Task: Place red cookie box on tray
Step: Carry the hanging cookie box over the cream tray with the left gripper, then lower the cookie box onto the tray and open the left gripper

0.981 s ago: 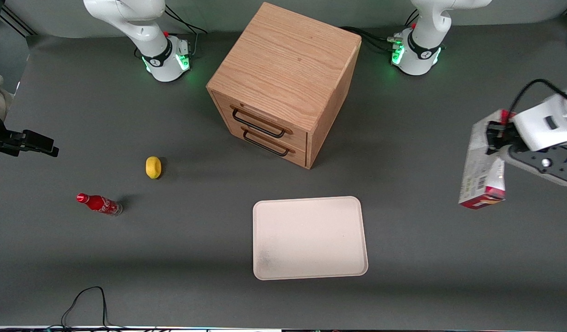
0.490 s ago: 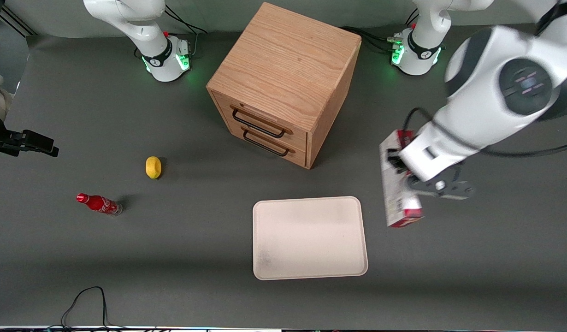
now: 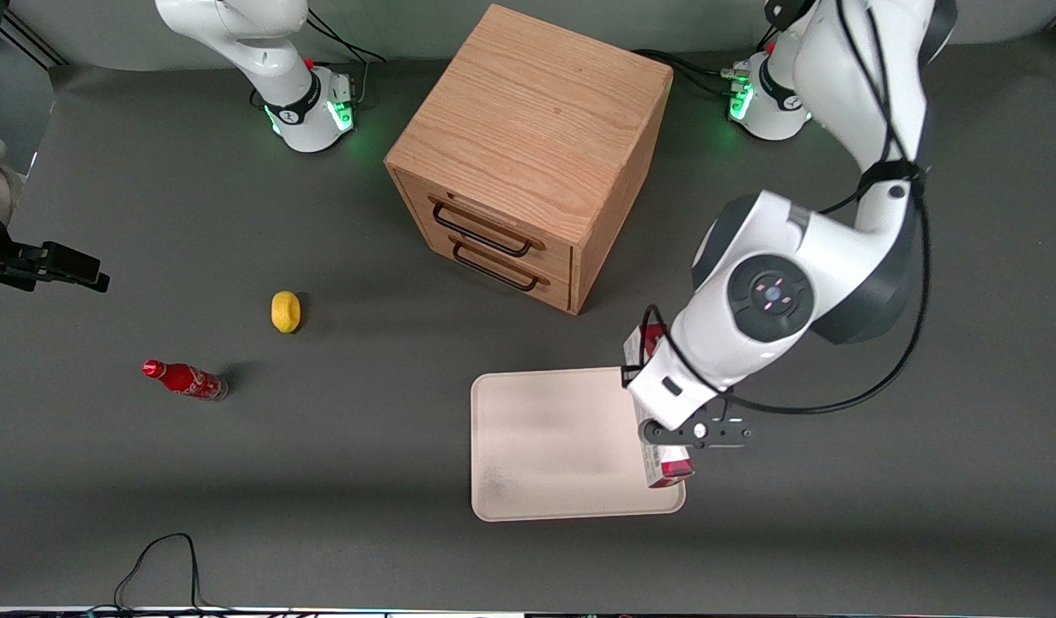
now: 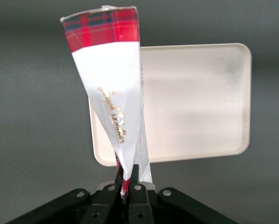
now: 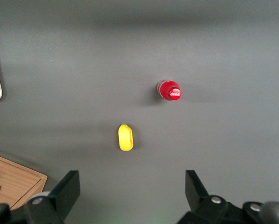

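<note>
End effector point(image 4: 127, 183) clamped narrow on one end of the red cookie box point(image 4: 112, 93), box held edge-on above the tray point(image 3: 545, 446), at the tray's edge toward the working arm's end of the bench point(image 3: 837, 515). Probably not touching the tray, hard to confirm. Wooden drawer cabinet point(image 3: 528, 154) farther from the front camera. Lemon point(image 3: 285, 311) and soda bottle point(image 3: 185, 378) toward the parked arm's end.

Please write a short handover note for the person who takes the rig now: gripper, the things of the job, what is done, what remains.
Gripper: shut on the red cookie box, held above the tray's edge toward the working arm's end.
Tray: on the table in front of the drawer cabinet; nothing rests on it.
Done: box picked up and brought to the tray.
Left: lower it onto the tray, release, withdraw.
</note>
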`<state>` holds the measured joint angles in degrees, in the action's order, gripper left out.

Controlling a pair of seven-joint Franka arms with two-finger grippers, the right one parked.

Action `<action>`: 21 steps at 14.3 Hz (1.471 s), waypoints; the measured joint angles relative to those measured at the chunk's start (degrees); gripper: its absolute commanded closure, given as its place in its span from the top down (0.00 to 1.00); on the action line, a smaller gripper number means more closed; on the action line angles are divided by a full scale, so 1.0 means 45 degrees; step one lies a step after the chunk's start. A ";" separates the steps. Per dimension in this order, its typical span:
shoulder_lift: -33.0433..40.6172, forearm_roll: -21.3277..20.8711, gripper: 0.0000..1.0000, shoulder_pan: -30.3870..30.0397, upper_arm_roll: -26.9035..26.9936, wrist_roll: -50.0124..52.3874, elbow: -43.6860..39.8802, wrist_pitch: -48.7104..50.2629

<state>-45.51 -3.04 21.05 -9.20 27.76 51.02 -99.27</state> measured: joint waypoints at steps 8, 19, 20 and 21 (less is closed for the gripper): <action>-0.2635 -0.1233 0.00 0.0164 0.0068 0.0023 0.0238 -0.2384; -0.2803 -0.0958 1.00 -0.0291 0.0132 0.0191 0.1078 -0.3138; -0.2803 -0.0958 1.00 -0.0323 0.0132 0.0193 0.1079 -0.3138; -0.2801 -0.0958 1.00 -0.0354 0.0132 0.0197 0.1079 -0.3139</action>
<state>-58.11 -7.35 19.46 -8.61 28.65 55.88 -113.40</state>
